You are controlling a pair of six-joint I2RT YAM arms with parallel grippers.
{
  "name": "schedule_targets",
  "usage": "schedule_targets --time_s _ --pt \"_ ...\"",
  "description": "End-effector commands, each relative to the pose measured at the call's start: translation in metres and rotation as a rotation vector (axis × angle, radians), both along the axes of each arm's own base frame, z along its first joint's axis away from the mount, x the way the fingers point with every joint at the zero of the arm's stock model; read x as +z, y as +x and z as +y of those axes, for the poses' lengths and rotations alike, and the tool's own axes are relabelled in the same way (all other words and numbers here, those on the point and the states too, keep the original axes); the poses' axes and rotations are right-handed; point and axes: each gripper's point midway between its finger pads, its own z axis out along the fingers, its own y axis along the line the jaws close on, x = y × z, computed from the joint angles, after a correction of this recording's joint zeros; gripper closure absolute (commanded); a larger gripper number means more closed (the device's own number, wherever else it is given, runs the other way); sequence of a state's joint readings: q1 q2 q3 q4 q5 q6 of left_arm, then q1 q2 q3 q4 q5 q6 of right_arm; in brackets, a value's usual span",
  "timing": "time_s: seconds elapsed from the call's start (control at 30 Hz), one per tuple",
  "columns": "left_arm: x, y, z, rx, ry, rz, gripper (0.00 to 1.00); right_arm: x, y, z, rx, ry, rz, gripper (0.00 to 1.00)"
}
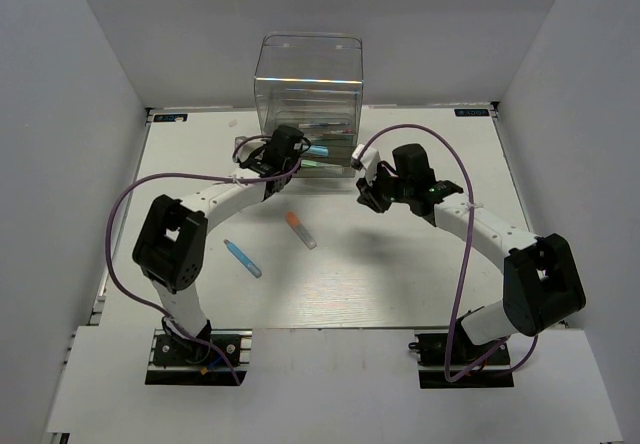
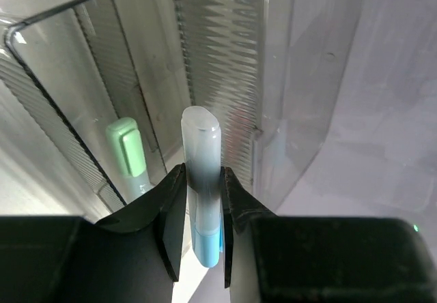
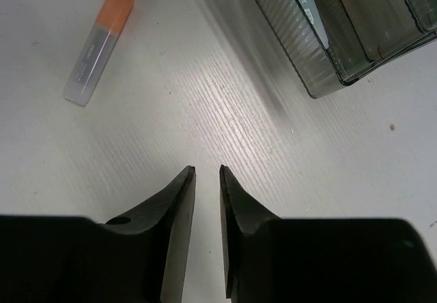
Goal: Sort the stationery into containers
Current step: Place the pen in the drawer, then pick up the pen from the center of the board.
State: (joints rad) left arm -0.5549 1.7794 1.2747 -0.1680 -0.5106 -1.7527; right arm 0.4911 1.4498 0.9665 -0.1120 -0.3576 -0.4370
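One white counter [image 1: 400,274] carries everything. At its far edge stands one clear cabinet [image 1: 308,74] of stacked drawers. Two arms reach toward it, one from each side.

The left end effector [image 2: 202,172] is up against the cabinet front, clamped on one marker, the held marker [image 2: 201,146]. Its blue barrel sits between the jaws and its clear cap points at the ribbed plastic. The right end effector [image 3: 207,170] hangs over bare counter just beside the cabinet's lower right corner. Its jaws are a narrow gap apart with nothing between them.

Four markers show in all. Besides the held one, two lie loose on the counter between the arms: an orange marker [image 1: 301,230] near the middle, and a blue marker [image 1: 242,258] nearer the left arm, well apart from it. One green marker [image 2: 126,154] lies behind clear plastic inside the cabinet.

One pen [image 3: 307,9] lies in a drawer [image 3: 280,30] near the right end effector.
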Motion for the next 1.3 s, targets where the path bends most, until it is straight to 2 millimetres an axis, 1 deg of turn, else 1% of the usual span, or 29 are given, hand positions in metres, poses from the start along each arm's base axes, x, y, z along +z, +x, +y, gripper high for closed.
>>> schedule_targets --time_s 0.0,0.03,0.07,0.1,0.13,0.2,0.3,0.4,0.43,0.47,0.57,0.63,0.67,0.73,0.77,0.8,0.83,0.9,0.93,0.97,1.0,1.03,1.07,1.1,1.13,1.17,1.2,1.23,1.27 --pt "0.009 0.005 0.008 0.060 -0.012 0.006 0.99 0.009 -0.005 0.005 0.024 0.038 0.002 0.66" --pt "0.003 0.005 0.006 0.052 -0.007 0.026 0.93 0.009 -0.006 0.006 0.028 0.039 0.005 0.62" --pt "-0.006 0.003 0.007 0.052 0.016 0.061 0.78 0.011 -0.006 0.006 0.032 0.041 0.001 0.55" --pt "0.000 0.005 0.006 0.052 0.013 0.057 0.71 0.007 -0.008 0.007 0.042 0.039 0.016 0.52" --pt "-0.007 0.004 0.007 0.052 0.024 0.074 0.63 0.006 -0.008 0.007 0.041 0.039 0.021 0.50" --pt "-0.007 0.004 0.007 0.052 0.024 0.074 0.46 0.004 -0.009 0.009 0.053 0.034 0.028 0.48" --pt "-0.004 0.007 0.010 0.061 0.017 0.064 0.34 0.004 -0.009 0.010 0.059 0.039 0.038 0.48" --pt "0.009 0.009 0.007 0.043 0.006 0.031 0.30 0.003 -0.012 0.014 0.078 0.043 0.050 0.48" --pt "0.014 0.007 0.006 0.034 -0.006 0.025 0.29 0.002 -0.011 0.016 0.085 0.047 0.061 0.48" --pt "0.012 0.006 0.004 0.019 -0.005 0.027 0.29 0.001 -0.014 0.018 0.094 0.047 0.070 0.48" --pt "0.034 0.004 -0.002 -0.029 -0.017 -0.018 0.29 0.005 -0.015 0.025 0.126 0.061 0.085 0.48" --pt "0.040 -0.002 -0.004 -0.077 0.008 -0.022 0.29 0.001 -0.022 0.034 0.161 0.057 0.102 0.48" --pt "0.049 -0.008 -0.003 -0.098 0.007 -0.043 0.29 -0.001 -0.021 0.035 0.166 0.050 0.105 0.48" --pt "0.059 -0.020 -0.008 -0.179 0.047 -0.067 0.28 -0.003 -0.028 0.048 0.203 0.046 0.111 0.48" --pt "0.057 -0.027 -0.006 -0.204 0.071 -0.068 0.28 -0.014 -0.033 0.053 0.217 0.027 0.137 0.48" --pt "0.061 -0.035 -0.007 -0.243 0.085 -0.074 0.28 -0.016 -0.034 0.056 0.222 0.020 0.143 0.48" --pt "0.062 -0.050 0.002 -0.274 0.144 -0.067 0.27 -0.018 -0.040 0.063 0.237 0.016 0.157 0.46" --pt "0.059 -0.067 0.021 -0.263 0.208 -0.036 0.23 -0.030 -0.042 0.073 0.246 -0.011 0.180 0.44" --pt "0.052 -0.079 0.032 -0.267 0.254 -0.006 0.21 -0.030 -0.047 0.083 0.260 -0.010 0.184 0.44" --pt "0.053 -0.097 0.047 -0.249 0.264 -0.010 0.19 -0.040 -0.047 0.086 0.248 -0.030 0.205 0.43" --pt "0.052 -0.106 0.060 -0.226 0.294 -0.010 0.14 -0.040 -0.039 0.092 0.222 -0.036 0.208 0.39" --pt "0.032 -0.121 0.072 -0.220 0.318 0.026 0.12 -0.051 -0.045 0.100 0.229 -0.057 0.232 0.36" --pt "0.044 -0.136 0.082 -0.207 0.308 -0.008 0.11 -0.057 -0.042 0.101 0.193 -0.068 0.254 0.36" --pt "0.041 -0.145 0.090 -0.199 0.313 -0.008 0.11 -0.061 -0.035 0.109 0.179 -0.081 0.258 0.34" --pt "0.025 -0.157 0.097 -0.209 0.337 0.020 0.11 -0.066 -0.037 0.114 0.178 -0.097 0.263 0.32" --pt "0.018 -0.168 0.104 -0.214 0.351 0.050 0.11 -0.069 -0.036 0.116 0.154 -0.101 0.275 0.31" --pt "0.016 -0.178 0.110 -0.215 0.353 0.053 0.10 -0.072 -0.028 0.123 0.135 -0.114 0.262 0.29" --pt "0.016 -0.184 0.114 -0.217 0.358 0.066 0.10 -0.074 -0.029 0.127 0.132 -0.123 0.257 0.29" --pt "0.002 -0.196 0.121 -0.226 0.386 0.123 0.10 -0.072 -0.026 0.132 0.119 -0.118 0.254 0.27"
